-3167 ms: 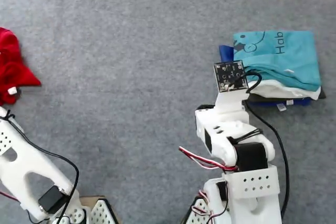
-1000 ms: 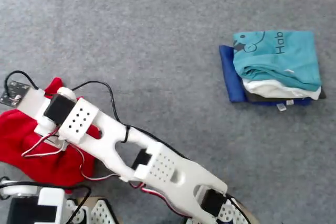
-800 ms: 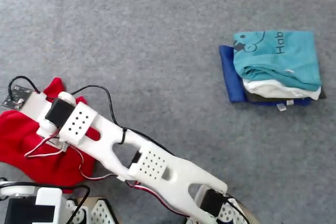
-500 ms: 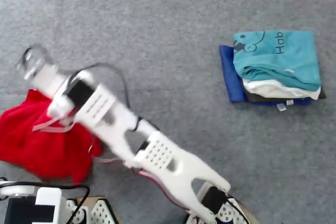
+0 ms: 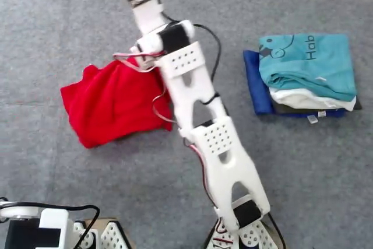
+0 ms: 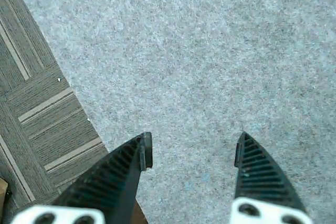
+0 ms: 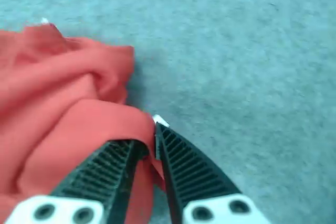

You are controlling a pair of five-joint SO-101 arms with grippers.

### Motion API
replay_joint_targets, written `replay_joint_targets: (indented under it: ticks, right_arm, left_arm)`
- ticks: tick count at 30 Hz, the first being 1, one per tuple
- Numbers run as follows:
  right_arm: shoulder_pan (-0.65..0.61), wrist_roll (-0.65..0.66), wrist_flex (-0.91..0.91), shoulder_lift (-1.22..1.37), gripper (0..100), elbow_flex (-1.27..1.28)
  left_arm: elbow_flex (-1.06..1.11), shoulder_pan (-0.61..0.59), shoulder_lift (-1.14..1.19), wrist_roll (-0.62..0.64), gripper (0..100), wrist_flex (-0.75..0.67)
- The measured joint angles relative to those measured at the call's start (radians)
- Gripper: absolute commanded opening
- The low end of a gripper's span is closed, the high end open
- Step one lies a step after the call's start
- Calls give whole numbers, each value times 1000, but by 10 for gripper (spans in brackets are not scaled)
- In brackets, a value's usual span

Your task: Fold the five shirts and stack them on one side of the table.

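Note:
A crumpled red shirt [image 5: 111, 103] lies left of the table's middle, and one edge of it is lifted toward the far side. My right gripper [image 7: 154, 129] is shut on a fold of the red shirt [image 7: 63, 108]. The right arm [image 5: 198, 115] stretches from the near edge to the far side, with its gripper [image 5: 139, 56] at the shirt's far right corner. My left gripper [image 6: 193, 148] hangs open over bare grey cloth near the table's edge, holding nothing. A stack of folded shirts [image 5: 309, 71], teal on top, sits at the right.
The grey table cover [image 5: 76, 27] is bare at the far left and along the near right. Beside the left gripper, the table's edge drops to a striped floor [image 6: 31, 93]. The left arm's base [image 5: 35, 228] sits at the near left corner.
The right arm has swung from the table's left edge toward the far middle, dragging the red shirt with it. The folded stack has not moved.

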Motion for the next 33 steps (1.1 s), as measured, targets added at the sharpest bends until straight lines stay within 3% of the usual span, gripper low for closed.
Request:
replay_joint_targets:
  ticks: [6,12,14,17,21,27,30,33]
  right_arm:
    - [163,63,0,71,38,84]
    - [222,78,-2,63,350,84]
    - [227,95,-2,40,399,84]
    - [219,133,-2,-12,370,84]
    - [203,141,-2,-106,252,84]
    - [20,143,2,-215,90,117]
    - [-120,143,2,-226,111,193]
    - [-272,143,2,-226,210,336]
  left_arm:
    - [0,0,0,0,270,0]
    - [0,2,0,0,270,-6]
    - [3,12,0,0,270,-6]
    - [3,25,0,0,270,-6]
    - [3,35,0,0,270,-6]
    - [17,48,3,0,270,-6]
    - [54,58,3,0,270,-38]
    - [107,63,3,0,270,-95]
